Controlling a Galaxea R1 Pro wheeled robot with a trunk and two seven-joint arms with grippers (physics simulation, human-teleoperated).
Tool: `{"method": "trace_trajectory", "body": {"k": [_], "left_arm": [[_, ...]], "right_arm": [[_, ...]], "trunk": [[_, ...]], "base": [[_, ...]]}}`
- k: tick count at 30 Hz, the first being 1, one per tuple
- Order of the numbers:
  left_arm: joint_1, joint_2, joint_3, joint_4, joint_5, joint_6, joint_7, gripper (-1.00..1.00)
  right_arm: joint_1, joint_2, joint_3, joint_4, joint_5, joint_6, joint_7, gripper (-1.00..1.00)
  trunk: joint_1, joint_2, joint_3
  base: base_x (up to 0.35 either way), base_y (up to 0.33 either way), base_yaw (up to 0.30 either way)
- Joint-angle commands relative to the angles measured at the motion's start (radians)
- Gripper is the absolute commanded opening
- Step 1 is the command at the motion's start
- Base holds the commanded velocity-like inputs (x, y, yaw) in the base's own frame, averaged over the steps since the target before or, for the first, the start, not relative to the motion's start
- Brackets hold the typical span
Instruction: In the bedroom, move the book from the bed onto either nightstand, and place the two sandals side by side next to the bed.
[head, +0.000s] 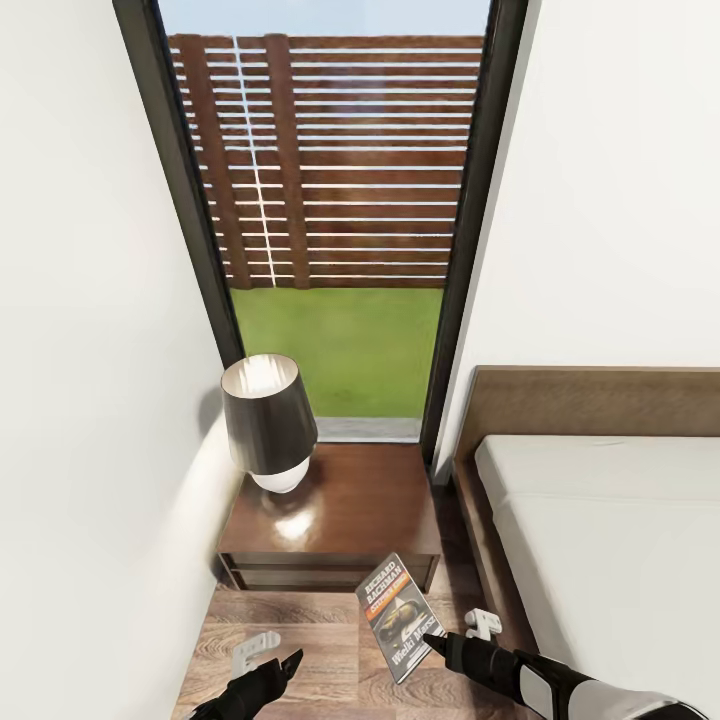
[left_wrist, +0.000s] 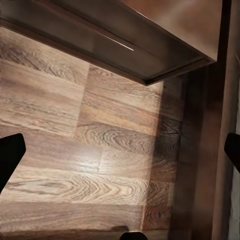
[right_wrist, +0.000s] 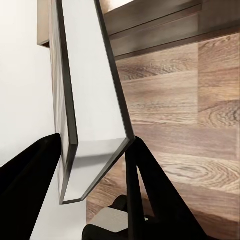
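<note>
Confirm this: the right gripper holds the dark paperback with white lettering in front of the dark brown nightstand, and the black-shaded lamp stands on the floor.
One thing is wrong: the black-shaded lamp stands on the glossy top of the dark brown nightstand, not on the floor, as the head view shows. The rest holds: the right gripper is shut on the dark paperback with white lettering in front of that nightstand.

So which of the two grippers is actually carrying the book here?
The right gripper: its fingers are closed on the lower corner of the book, held above the floor in front of the nightstand. The left gripper is open and empty.
</note>
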Motion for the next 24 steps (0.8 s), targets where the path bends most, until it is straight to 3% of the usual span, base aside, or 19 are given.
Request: {"method": "trace_trajectory", "body": {"k": [1, 4, 5, 6, 7, 8, 10, 12, 15, 16, 19, 24], "left_arm": [[0.000, 0.000, 0.007, 0.000, -0.009, -0.004, -0.002, 1.00], [0.000, 0.008, 0.007, -0.001, -0.009, -0.010, -0.016, 1.00], [0.000, 0.020, 0.007, -0.002, -0.008, -0.012, -0.052, 1.00], [0.000, 0.029, 0.007, -0.003, -0.008, -0.012, -0.103, 1.00], [0.000, 0.045, 0.008, -0.006, -0.008, -0.012, -0.221, 1.00], [0.000, 0.052, 0.008, -0.009, -0.008, -0.012, -0.268, 1.00], [0.000, 0.076, 0.009, -0.031, -0.007, -0.009, -0.453, 1.00], [0.000, 0.087, 0.009, -0.077, -0.006, -0.004, -0.562, 1.00], [-0.001, 0.091, 0.009, -0.160, -0.005, 0.037, -0.615, 1.00], [-0.002, 0.090, 0.009, -0.203, -0.005, 0.079, -0.625, 1.00], [-0.003, 0.072, 0.005, -0.425, -0.004, 0.287, -0.641, 1.00], [-0.003, 0.052, 0.004, -0.607, -0.002, 0.469, -0.677, 1.00]], "right_arm": [[-0.001, 0.000, 0.007, 0.003, -0.010, 0.001, 0.006, -1.00], [-0.001, 0.000, 0.007, 0.003, -0.010, 0.001, 0.006, -1.00], [-0.001, 0.000, 0.007, 0.003, -0.010, 0.001, 0.006, -1.00], [-0.001, 0.000, 0.007, 0.003, -0.010, 0.001, 0.006, -1.00], [-0.001, 0.000, 0.006, 0.003, -0.011, 0.001, 0.006, -1.00], [-0.001, 0.000, 0.006, 0.003, -0.011, 0.001, 0.006, -1.00], [-0.001, 0.000, 0.006, 0.003, -0.010, 0.001, 0.006, -1.00], [-0.001, 0.000, 0.006, 0.003, -0.010, 0.001, 0.006, -1.00], [-0.001, 0.000, 0.007, 0.003, -0.010, 0.001, 0.006, -1.00], [-0.001, 0.000, 0.007, 0.003, -0.010, 0.001, 0.006, -1.00], [-0.001, 0.000, 0.007, 0.003, -0.010, 0.001, 0.005, -1.00], [-0.001, 0.000, 0.007, 0.003, -0.010, 0.001, 0.006, -1.00]], "trunk": [[0.000, -0.001, -0.001], [0.000, -0.001, -0.001], [0.000, -0.001, -0.001], [0.000, -0.001, -0.001], [0.000, -0.001, -0.001], [0.000, -0.001, -0.001], [0.000, -0.001, -0.001], [0.000, -0.001, -0.001], [0.000, -0.001, -0.001], [0.000, -0.001, -0.001], [0.000, -0.001, -0.001], [0.000, -0.001, -0.001]], "base": [[0.000, 0.000, 0.000], [0.000, 0.000, 0.000], [0.000, 0.000, 0.000], [0.000, 0.000, 0.000], [0.000, 0.000, 0.000], [0.000, 0.000, 0.000], [0.000, 0.000, 0.000], [0.000, 0.000, 0.000], [0.000, 0.000, 0.000], [0.000, 0.000, 0.000], [0.000, 0.000, 0.000], [0.000, 0.000, 0.000]]}}
